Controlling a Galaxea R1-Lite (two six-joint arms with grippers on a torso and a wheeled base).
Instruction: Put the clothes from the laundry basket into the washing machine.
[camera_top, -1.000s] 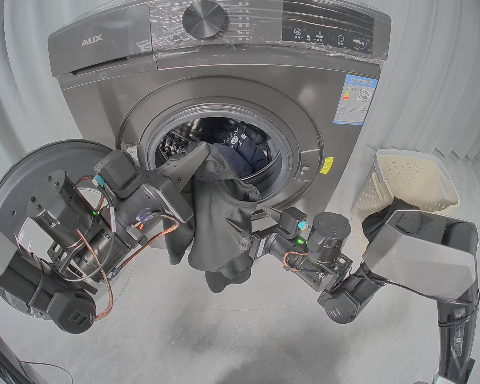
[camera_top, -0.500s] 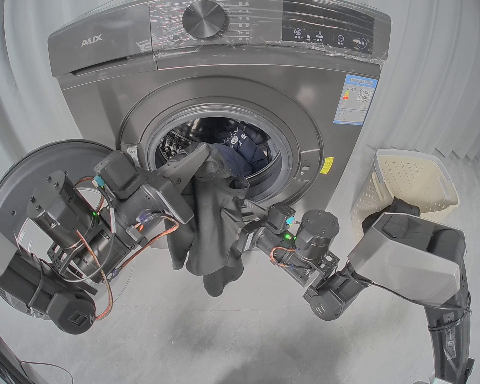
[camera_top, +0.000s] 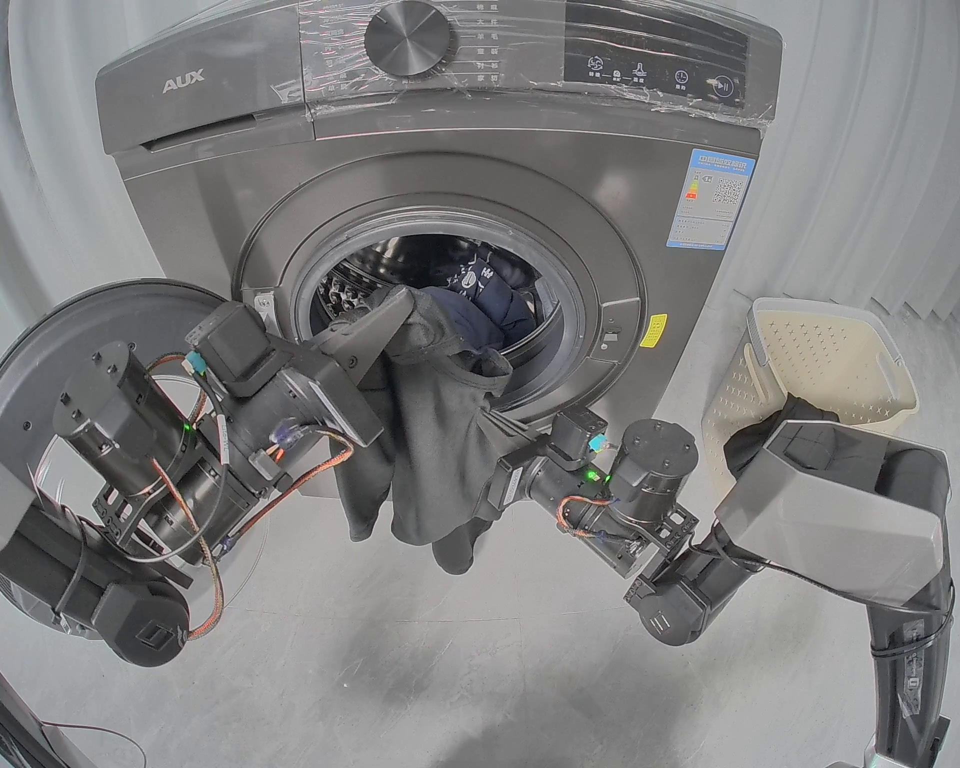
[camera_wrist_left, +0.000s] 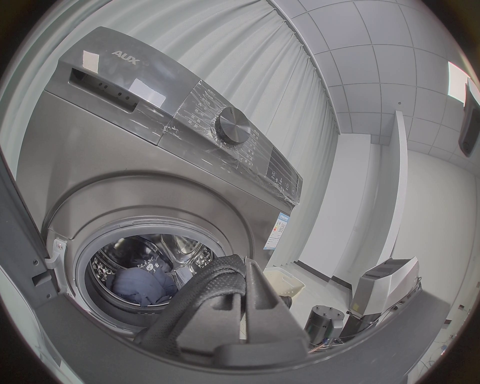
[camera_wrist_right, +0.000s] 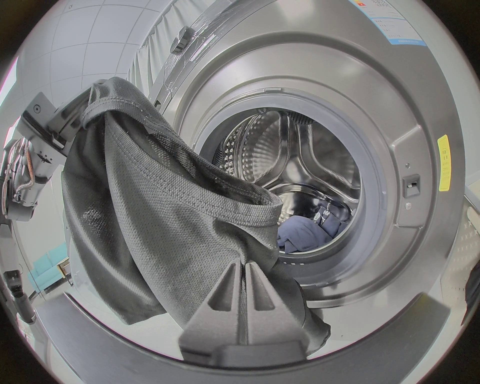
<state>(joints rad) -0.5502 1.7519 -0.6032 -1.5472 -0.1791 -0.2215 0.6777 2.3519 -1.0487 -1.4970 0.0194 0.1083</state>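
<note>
The head view looks forward and down from above at the washing machine (camera_top: 430, 170), with the door opening at frame centre and the laundry basket (camera_top: 830, 360) at the right edge. The left wrist view sits low and close, angled up across the machine front to the ceiling. The right wrist view faces into the drum (camera_wrist_right: 300, 150) at close range. All three views share the door opening and the dark garment (camera_top: 440, 450) hanging before it.
</note>
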